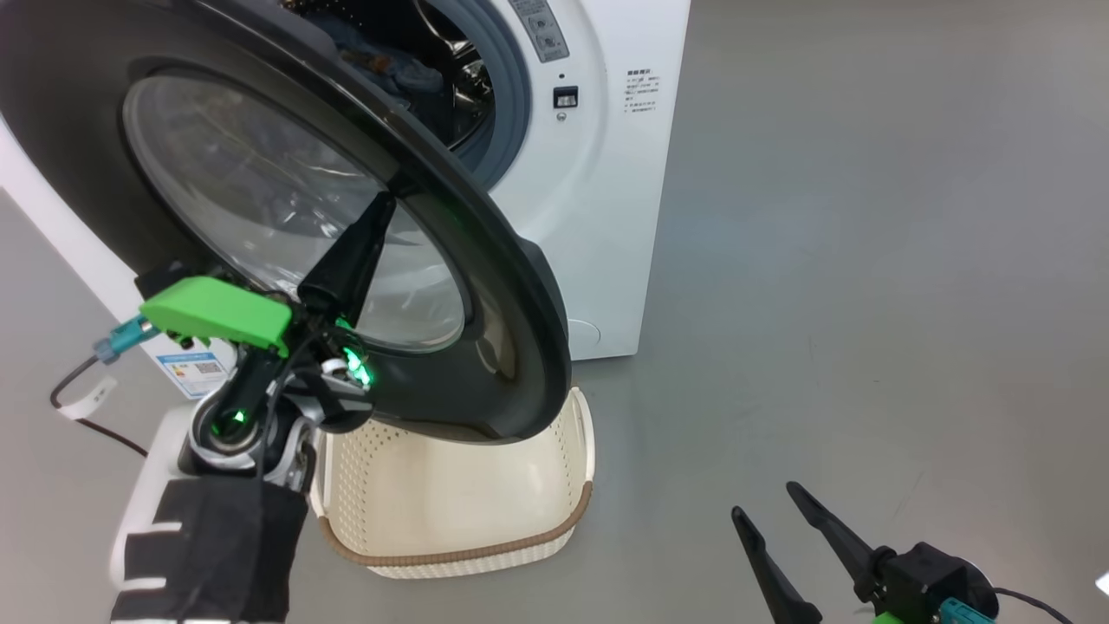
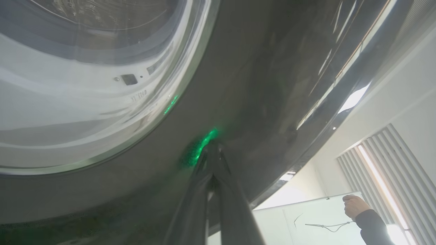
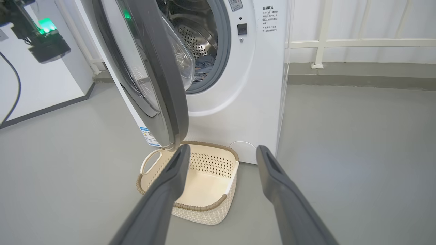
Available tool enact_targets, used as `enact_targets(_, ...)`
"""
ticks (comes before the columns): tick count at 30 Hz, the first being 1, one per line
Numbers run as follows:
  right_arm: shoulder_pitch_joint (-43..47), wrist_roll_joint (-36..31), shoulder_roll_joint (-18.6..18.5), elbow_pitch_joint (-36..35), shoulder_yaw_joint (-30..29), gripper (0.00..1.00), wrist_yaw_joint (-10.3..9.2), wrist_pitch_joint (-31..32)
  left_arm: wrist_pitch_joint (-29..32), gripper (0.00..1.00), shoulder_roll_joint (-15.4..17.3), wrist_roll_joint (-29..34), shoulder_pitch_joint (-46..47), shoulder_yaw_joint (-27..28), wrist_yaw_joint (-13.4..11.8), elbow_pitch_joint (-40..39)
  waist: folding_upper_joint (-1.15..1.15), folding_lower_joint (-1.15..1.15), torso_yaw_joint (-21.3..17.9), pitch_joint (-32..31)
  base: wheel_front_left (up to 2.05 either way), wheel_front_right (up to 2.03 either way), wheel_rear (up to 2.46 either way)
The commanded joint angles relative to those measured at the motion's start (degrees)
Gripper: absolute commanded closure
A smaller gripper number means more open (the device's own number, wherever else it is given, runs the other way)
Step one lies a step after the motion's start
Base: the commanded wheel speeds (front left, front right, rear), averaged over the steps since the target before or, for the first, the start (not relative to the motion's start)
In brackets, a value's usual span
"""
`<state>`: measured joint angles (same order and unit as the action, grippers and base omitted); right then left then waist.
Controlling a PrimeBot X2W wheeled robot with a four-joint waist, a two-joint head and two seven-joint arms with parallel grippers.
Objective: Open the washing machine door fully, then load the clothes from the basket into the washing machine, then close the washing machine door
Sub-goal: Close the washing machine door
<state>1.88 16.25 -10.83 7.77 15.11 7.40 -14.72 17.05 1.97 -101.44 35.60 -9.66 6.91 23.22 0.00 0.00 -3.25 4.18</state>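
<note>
The washing machine [image 1: 598, 217] stands with its round black door [image 1: 485, 260] swung partway across the opening. My left gripper [image 1: 384, 201] is shut, its joined tips pressed on the door's outer face beside the glass window; up close the tips [image 2: 213, 146] touch the glossy black ring [image 2: 259, 85]. Blue clothes [image 1: 390, 69] lie inside the steel drum, and show past the door's edge [image 3: 204, 64]. The cream basket [image 1: 459, 555] sits on the floor under the door with nothing in it. My right gripper [image 1: 763, 498] hangs open at the lower right, and its fingers frame the basket [image 3: 201, 207].
Grey floor spreads to the right of the machine. A white railing [image 3: 320, 44] runs along the back wall. A person's hand [image 2: 354, 206] is at the top edge of a white board. A cable [image 1: 87, 416] hangs above the floor at the left.
</note>
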Motion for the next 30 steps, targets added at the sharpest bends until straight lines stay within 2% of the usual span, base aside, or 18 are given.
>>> enact_targets(1,-2.4,0.0,-0.6,-1.1,1.6,0.00,0.09,-0.3,-0.5,1.00,0.9,0.8,3.2,1.0,0.6,-0.5,0.00,0.00,-0.1,0.0,0.00,0.00,0.00)
enact_targets(10,-2.6,0.1,-0.8,-0.7,1.8,0.00,0.09,-0.3,-2.2,1.00,0.9,2.9,3.5,0.4,0.6,2.6,0.00,0.00,0.3,-0.7,0.00,0.00,0.00)
enact_targets(15,-2.1,0.3,-0.5,-0.7,1.4,0.00,0.09,-0.3,-2.2,1.00,1.4,5.9,0.4,0.7,0.6,0.4,0.00,0.00,0.7,-1.4,0.00,0.00,0.00)
enact_targets(18,-1.6,0.3,-0.2,-0.8,0.9,0.00,0.09,-0.3,-3.2,1.00,2.8,9.4,-2.6,-0.2,0.6,-1.8,0.00,0.00,1.0,-1.8,0.00,0.00,0.00)
enact_targets(19,-1.5,0.2,-0.1,-0.8,0.8,0.00,0.09,-0.3,-3.8,0.84,3.4,11.1,-3.7,-0.9,0.6,-2.2,0.00,0.00,1.2,-2.0,0.00,0.00,0.00)
enact_targets(22,-1.0,0.2,0.2,-1.0,0.2,0.00,0.09,-0.3,-7.0,0.54,5.2,16.9,-7.0,-3.3,0.6,-3.7,0.00,0.00,1.6,-2.2,0.00,0.00,0.00)
enact_targets(23,-0.9,0.1,0.3,-1.0,0.0,0.00,0.09,-0.3,-8.5,0.16,5.9,18.9,-8.0,-3.9,0.6,-4.2,0.00,0.00,1.7,-2.2,0.00,0.00,0.00)
enact_targets(24,-0.8,0.1,0.4,-1.1,-0.2,0.00,0.09,-0.3,-10.6,0.00,6.9,21.9,-9.0,-4.7,0.6,-4.4,0.00,0.00,1.8,-2.3,0.00,0.00,0.00)
enact_targets(27,-0.6,0.0,0.7,-1.3,-0.7,0.00,0.09,-0.3,-17.8,0.00,9.4,31.0,-11.7,-6.8,0.4,-3.5,0.00,0.00,1.9,-2.5,0.00,0.00,0.00)
enact_targets(30,-0.6,-0.3,1.0,-1.5,-1.2,0.00,0.09,-0.3,-25.6,0.00,11.3,39.7,-14.0,-8.1,-1.9,-2.2,0.00,0.00,1.9,-2.7,0.00,0.00,0.00)
